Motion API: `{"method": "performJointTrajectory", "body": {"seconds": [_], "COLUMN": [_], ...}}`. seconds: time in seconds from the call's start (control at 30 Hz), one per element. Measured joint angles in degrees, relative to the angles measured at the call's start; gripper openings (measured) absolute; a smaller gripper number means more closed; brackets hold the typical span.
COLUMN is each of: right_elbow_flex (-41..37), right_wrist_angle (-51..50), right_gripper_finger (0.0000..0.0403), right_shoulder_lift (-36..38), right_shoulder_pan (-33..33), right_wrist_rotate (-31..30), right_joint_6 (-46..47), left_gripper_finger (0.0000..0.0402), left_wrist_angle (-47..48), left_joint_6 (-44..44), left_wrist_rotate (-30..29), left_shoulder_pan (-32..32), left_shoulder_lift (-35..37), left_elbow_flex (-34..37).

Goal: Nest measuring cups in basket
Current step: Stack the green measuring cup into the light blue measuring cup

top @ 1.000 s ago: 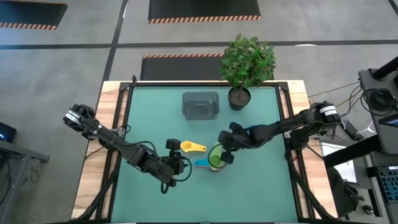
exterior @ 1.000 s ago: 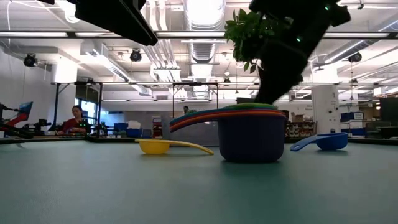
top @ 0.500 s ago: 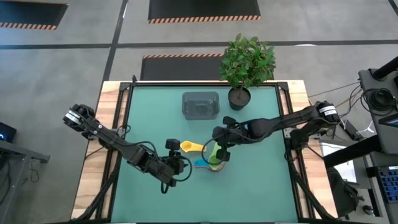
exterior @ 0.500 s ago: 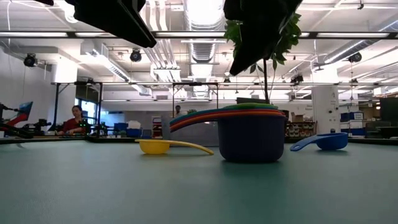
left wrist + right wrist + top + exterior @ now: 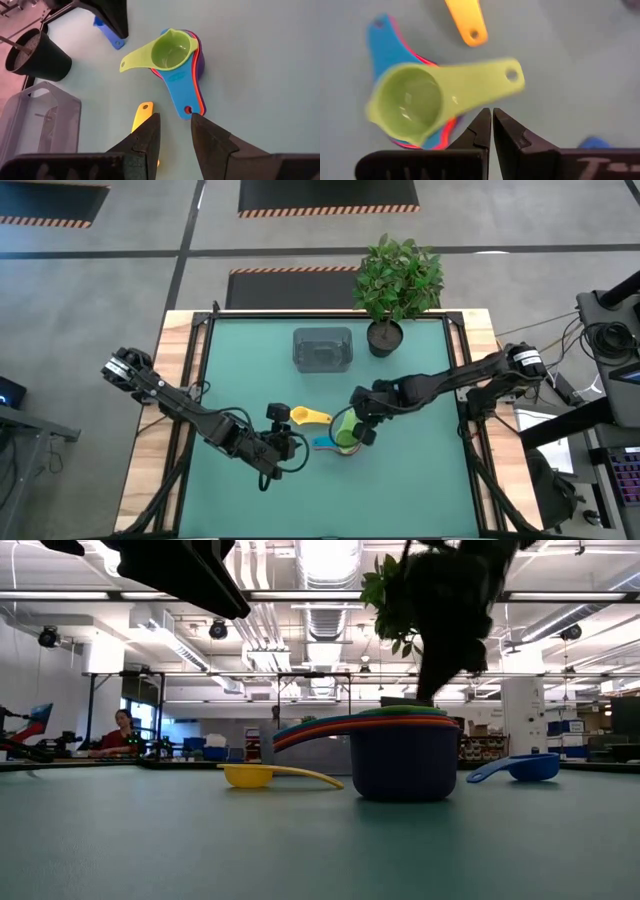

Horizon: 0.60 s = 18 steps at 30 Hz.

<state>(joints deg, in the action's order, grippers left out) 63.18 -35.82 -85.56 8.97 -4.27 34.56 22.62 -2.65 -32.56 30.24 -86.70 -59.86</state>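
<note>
Now right pincer back over stack

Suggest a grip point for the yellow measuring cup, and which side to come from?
Judging by its pose, take the yellow measuring cup by its flat handle, from above. It lies apart from the nested stack, handle flat on the table and pointing toward the stack but free of it, so fingers can straddle it crosswise. The left gripper sits nearest.

Bright even overhead light, glaring ceiling lamps in low view, backlit dark arms, green cup motion-blurred
</note>
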Motion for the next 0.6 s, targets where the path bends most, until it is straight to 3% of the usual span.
{"method": "performJointTrajectory", "body": {"seconds": [0.37,0.6], "right_elbow_flex": [-6.71,-9.42], "right_wrist_angle": [7.83,12.78], "right_gripper_finger": [0.0009,0.0009], "right_shoulder_lift": [-0.07,-0.06], "right_shoulder_pan": [-0.17,-0.38], "right_wrist_rotate": [-0.88,-4.63], "right_joint_6": [4.51,4.61], "left_gripper_finger": [0.009,0.009], "left_wrist_angle": [0.32,0.29], "left_joint_6": [-0.4,-0.45], "left_wrist_rotate": [0.0,0.0], "left_shoulder_pan": [0.0,0.0], "left_shoulder_lift": [0.0,0.0], "left_elbow_flex": [0.0,0.0]}}
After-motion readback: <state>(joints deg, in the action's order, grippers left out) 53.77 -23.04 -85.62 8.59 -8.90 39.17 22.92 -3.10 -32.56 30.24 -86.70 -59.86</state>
